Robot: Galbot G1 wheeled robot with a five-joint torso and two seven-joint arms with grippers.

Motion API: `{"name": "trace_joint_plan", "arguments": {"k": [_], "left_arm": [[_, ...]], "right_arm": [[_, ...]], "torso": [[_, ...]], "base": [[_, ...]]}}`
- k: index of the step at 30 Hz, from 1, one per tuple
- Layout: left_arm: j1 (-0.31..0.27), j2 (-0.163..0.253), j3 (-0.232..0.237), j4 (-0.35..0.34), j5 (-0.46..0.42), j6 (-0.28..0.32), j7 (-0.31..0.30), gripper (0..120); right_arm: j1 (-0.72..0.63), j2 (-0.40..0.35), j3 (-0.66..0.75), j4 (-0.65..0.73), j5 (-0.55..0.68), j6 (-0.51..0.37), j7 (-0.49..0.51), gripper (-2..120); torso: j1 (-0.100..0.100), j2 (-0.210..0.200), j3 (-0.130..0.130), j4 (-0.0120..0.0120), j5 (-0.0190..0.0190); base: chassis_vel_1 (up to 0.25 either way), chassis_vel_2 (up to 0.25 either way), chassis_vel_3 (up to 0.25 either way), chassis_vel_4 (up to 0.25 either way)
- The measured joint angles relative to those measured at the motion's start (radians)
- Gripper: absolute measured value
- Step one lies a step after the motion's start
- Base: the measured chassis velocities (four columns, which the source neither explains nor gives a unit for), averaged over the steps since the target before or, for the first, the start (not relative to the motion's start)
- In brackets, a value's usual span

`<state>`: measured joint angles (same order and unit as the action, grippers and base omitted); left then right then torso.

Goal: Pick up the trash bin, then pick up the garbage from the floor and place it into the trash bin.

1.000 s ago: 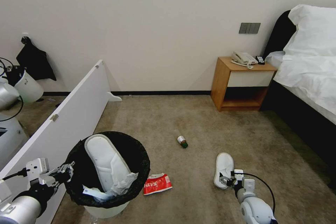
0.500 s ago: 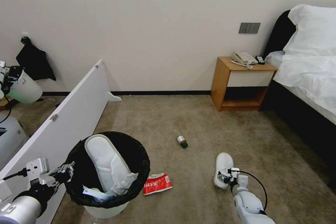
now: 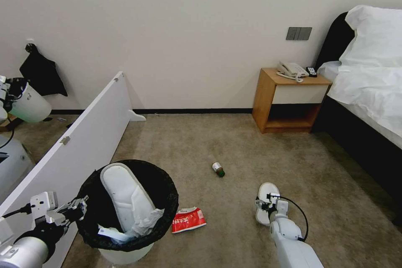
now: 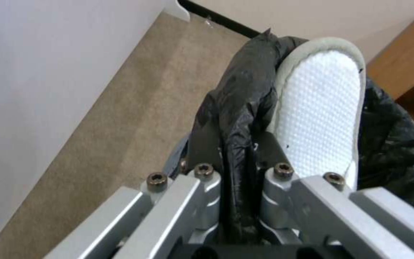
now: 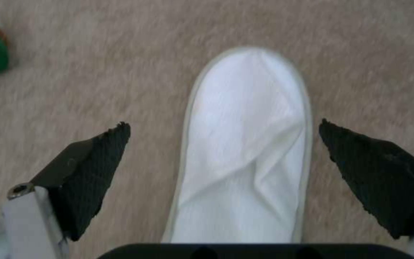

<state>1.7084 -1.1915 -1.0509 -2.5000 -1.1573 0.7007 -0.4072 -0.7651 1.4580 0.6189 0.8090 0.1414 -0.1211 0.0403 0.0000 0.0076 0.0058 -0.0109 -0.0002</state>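
Nearby, right gripper [image 5: 224,144] wide open astride slipper [image 5: 245,151]; small bottle [image 3: 217,169] beyond.

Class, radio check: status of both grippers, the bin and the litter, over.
Left gripper shut on trash bin rim. Right gripper open, straddling floor slipper. Red packet, bottle on carpet. Nothing blocking.

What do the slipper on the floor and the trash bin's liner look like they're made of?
Slipper on the floor: soft white fabric, matte, creased across the top, probably thin cloth. Trash bin liner: thin black plastic film, crinkled and faintly shiny, pinched in the left gripper.
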Motion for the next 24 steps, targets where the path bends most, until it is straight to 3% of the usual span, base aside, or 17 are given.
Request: {"name": "trace_joint_plan", "arguments": {"k": [24], "left_arm": [[0.001, -0.001, 0.005, 0.000, 0.002, 0.001, -0.003, 5]], "right_arm": [[0.140, 0.040, 0.164, -0.243, -0.128, 0.081, -0.038, 100]], "torso": [[0.000, 0.000, 0.000, 0.0001, 0.0002]], "base": [[0.000, 0.000, 0.000, 0.000]]}}
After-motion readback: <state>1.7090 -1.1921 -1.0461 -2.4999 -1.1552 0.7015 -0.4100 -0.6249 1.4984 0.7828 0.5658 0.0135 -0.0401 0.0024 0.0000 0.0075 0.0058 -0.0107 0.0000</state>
